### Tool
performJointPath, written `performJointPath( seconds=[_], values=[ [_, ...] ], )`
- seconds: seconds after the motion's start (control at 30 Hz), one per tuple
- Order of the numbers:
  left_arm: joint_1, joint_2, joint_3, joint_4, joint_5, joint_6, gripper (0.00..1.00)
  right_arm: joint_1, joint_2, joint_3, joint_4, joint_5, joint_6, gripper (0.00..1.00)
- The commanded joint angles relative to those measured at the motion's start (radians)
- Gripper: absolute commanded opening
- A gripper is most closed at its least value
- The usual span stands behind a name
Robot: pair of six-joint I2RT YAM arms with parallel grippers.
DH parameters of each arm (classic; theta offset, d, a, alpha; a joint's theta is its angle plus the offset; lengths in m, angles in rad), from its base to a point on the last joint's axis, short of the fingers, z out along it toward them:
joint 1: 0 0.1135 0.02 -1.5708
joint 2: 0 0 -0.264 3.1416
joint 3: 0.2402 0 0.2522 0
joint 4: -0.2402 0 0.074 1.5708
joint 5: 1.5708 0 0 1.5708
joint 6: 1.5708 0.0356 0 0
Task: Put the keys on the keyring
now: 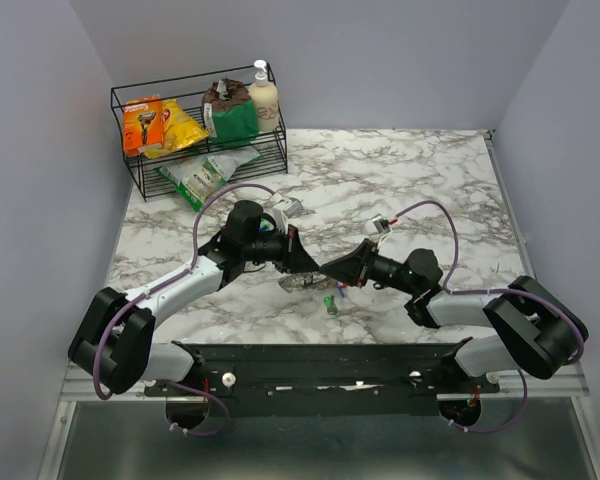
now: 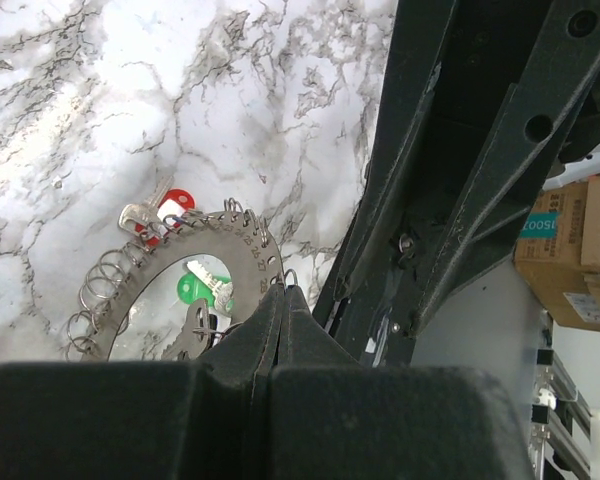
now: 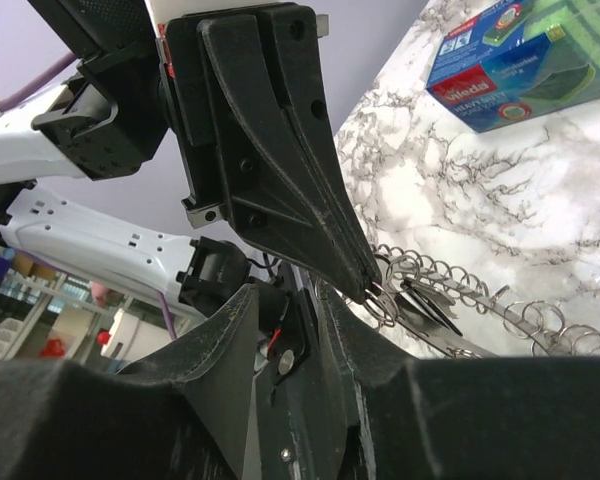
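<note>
Wire basket [image 1: 128, 160] at the back left of the marble-patterned tabletop [image 1: 430, 180] holds an orange package [image 1: 142, 122], a yellow bag [image 1: 180, 125], a green and brown bag [image 1: 230, 110] and a pump bottle [image 1: 264, 95]. A green-and-white packet [image 1: 202, 172] lies on its lower level.

Near the middle, the left hand [image 2: 283, 295] is pinched tight on the rim of the keyring [image 2: 242, 250]. This is a flat, dull-metal band curved into a wide hoop, its outer edge fringed with many small wire split rings. It hangs tilted from the black fingertips. The green key [image 2: 193, 290] shows through the hoop's opening, on the tabletop just under the hand. The red key [image 2: 175, 207] sits at the hoop's far edge among the small rings; whether it is threaded cannot be told.

Just right of the keyring, the right hand [image 1: 332, 270] points at the left one, its angular black fingers a narrow gap apart.
</note>
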Motion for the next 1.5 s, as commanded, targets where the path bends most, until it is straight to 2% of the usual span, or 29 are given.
performJointPath(
  seconds=[0.0, 0.3, 0.43, 0.6, 0.9, 1.13, 1.3, 1.47],
  values=[
    [0.012, 0.017, 0.015, 0.03, 0.028, -0.017, 0.0, -0.008, -0.036, -0.042, -0.005, 0.01, 0.022, 0.39],
    [0.035, 0.031, -0.004, 0.097, 0.033, -0.078, 0.0, -0.009, -0.102, -0.068, -0.069, 0.016, 0.099, 0.39],
    [0.043, 0.031, -0.018, 0.14, 0.033, -0.113, 0.0, -0.009, -0.109, -0.036, -0.166, 0.008, 0.113, 0.41],
    [0.054, 0.029, -0.029, 0.172, 0.027, -0.138, 0.0, -0.009, -0.084, -0.019, -0.181, 0.008, 0.164, 0.42],
    [0.084, 0.01, -0.08, 0.254, 0.027, -0.207, 0.0, -0.009, 0.047, -0.027, 0.001, 0.031, 0.242, 0.45],
    [0.1, -0.015, -0.112, 0.298, 0.022, -0.244, 0.0, -0.008, 0.253, -0.021, 0.343, 0.027, 0.368, 0.45],
    [0.1, -0.015, -0.116, 0.301, 0.025, -0.244, 0.0, 0.001, 0.253, -0.019, 0.36, 0.045, 0.357, 0.45],
    [0.101, -0.014, -0.118, 0.304, 0.018, -0.245, 0.0, 0.004, 0.181, -0.016, 0.285, 0.065, 0.308, 0.45]
  ],
)
